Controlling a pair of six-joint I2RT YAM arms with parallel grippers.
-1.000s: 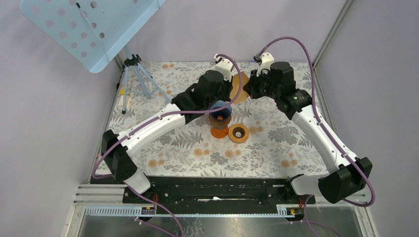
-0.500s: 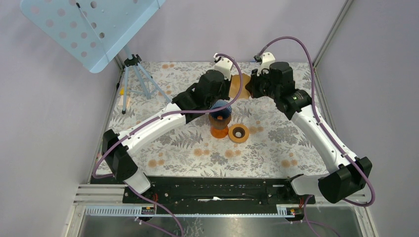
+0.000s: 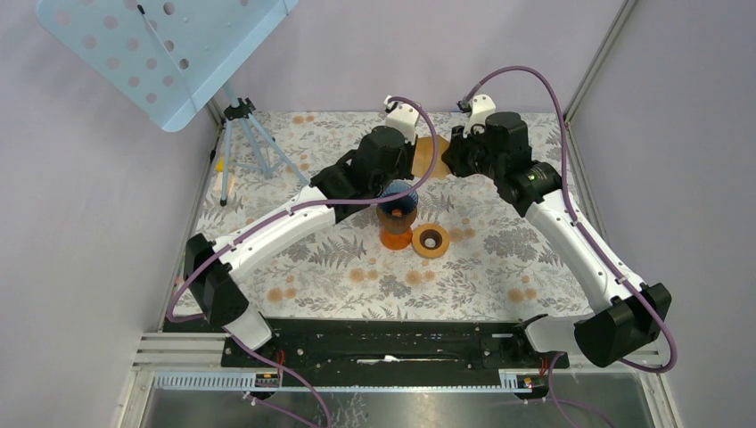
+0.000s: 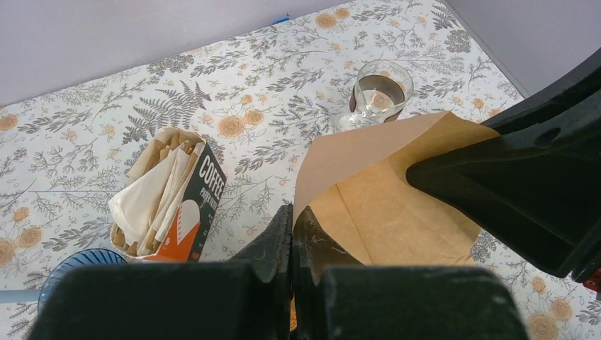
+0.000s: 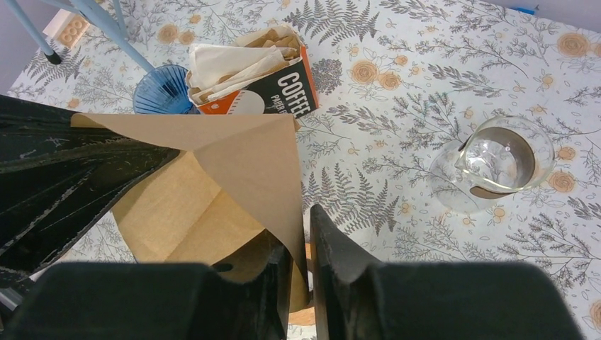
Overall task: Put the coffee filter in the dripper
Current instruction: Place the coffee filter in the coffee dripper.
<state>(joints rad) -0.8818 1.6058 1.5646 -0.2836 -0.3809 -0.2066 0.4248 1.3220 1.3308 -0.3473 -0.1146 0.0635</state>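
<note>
Since one second before, the right gripper [image 5: 301, 223] had stayed in about the same place. From above, less of the brown coffee filter [image 4: 383, 191] showed between them.

Both arms reached to the far side of the table [image 3: 499, 267], which had a leaf and flower cloth on it. The coffee filter hung in the air between the two grippers, up off the table.

The left gripper's fingers were pressed close together on the filter's bottom corner. The right gripper's fingers pinched the other paper side, a flap that bent over and went down between them. The two paper sides were pulled a bit apart, so the filter looked partly open, like a pocket.

The blue dripper [image 5: 163, 92] sat down on the table, and the filter was not in it yet. The dripper stood just beside the open box of coffee filters [image 5: 259, 74], which was stuffed with white papers. A glass jug [image 5: 496, 163] stood on the cloth, well apart from the box. An orange ring [image 3: 431, 241] lay near the box on the side closer to the arms. A tripod [image 3: 245, 134] stood at the far left.
</note>
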